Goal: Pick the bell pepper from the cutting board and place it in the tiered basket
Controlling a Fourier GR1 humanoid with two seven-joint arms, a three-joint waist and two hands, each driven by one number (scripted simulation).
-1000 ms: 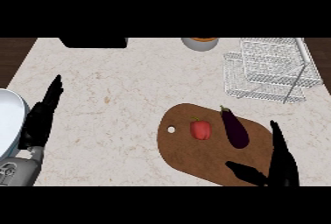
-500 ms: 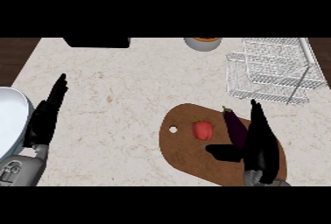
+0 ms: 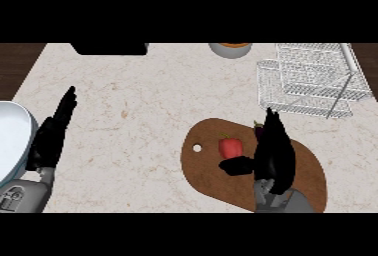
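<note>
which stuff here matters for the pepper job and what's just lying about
For the job: bell pepper, cutting board, tiered basket, right hand.
Lying about: eggplant, bowl, white plate, resting left hand.

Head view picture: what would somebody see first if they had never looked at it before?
The red bell pepper stands out first, bright on the brown cutting board at the lower right. The black right hand is right beside it, fingers straight and thumb below the pepper, covering most of a purple eggplant. Behind them at the upper right sits the white wire tiered basket, and the left hand rests open at the left edge.
</note>
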